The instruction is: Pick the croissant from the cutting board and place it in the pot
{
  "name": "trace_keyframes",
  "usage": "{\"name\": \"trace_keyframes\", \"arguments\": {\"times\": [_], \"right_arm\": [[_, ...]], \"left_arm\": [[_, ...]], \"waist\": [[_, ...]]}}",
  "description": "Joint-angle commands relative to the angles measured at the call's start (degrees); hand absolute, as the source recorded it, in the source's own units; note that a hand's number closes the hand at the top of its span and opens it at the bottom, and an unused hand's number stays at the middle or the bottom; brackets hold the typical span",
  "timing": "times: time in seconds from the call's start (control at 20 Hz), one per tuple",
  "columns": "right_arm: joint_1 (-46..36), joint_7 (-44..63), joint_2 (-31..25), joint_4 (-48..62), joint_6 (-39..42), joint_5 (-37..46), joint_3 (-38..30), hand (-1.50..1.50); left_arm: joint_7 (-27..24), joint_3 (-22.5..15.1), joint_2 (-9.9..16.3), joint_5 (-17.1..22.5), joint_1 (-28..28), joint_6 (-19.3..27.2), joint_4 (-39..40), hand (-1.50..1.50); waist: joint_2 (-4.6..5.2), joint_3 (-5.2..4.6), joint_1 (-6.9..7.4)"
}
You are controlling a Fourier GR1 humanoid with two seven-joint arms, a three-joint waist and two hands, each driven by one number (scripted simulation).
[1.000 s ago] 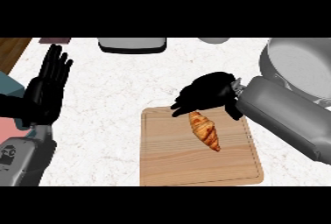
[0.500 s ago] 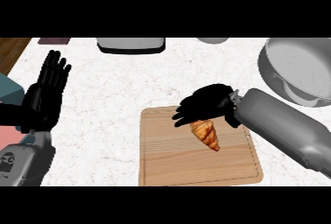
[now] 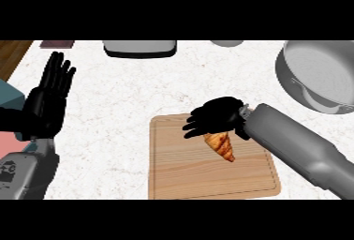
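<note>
A golden croissant lies at a slant on the wooden cutting board in the middle of the counter. My right hand hovers over the board's upper edge and covers the croissant's upper end. Its fingers are spread and slightly bent, pointing left, and are not wrapped round the croissant. Whether the hand touches the croissant I cannot tell. The grey pot stands at the upper right, partly cut off by the view's edge. My left hand rests open at the left edge, fingers up.
A grey rectangular container stands at the counter's back edge, with a small pale object to its right. A teal thing and a pink thing show at the left edge. The counter's wooden edge is at the upper left.
My right hand has come down and toward me from above the board's upper edge onto the croissant's upper end. The croissant and my left hand have stayed put.
</note>
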Motion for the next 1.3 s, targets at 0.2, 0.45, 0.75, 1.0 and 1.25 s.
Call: {"name": "trace_keyframes", "arguments": {"times": [0.2, 0.45, 0.75, 1.0, 1.25], "right_arm": [[0.8, -3.5, 8.7, 11.4, -2.1, 7.7, -4.0, -1.5], [6.2, -6.5, 6.3, 7.7, -4.0, 11.7, -5.4, -1.5], [6.3, -8.5, 13.1, 15.4, -6.3, 16.8, -4.0, 1.5], [10.7, -13.2, 10.5, 10.3, -11.0, 16.7, -3.6, 1.5], [9.6, -13.5, 12.0, 10.4, -11.4, 19.4, -5.1, 1.5]], "left_arm": [[0.4, 0.6, -1.8, -1.4, 0.9, -0.5, -1.2, 0.0], [0.8, 1.5, -2.0, -1.0, 3.1, -2.4, -3.4, 0.0], [0.9, 0.3, -4.1, -4.1, 0.6, -0.1, -1.9, 0.0], [-1.7, 4.2, -1.1, -1.4, 3.0, -4.5, 0.7, 0.0], [4.3, 5.0, 0.2, -1.3, 0.3, -3.7, -3.1, 0.0]], "waist": [[0.12, 0.01, 0.42], [-0.02, 0.01, 0.11], [0.09, 0.02, 0.35], [0.01, -0.02, -0.12], [-0.05, 0.01, 0.18]]}}
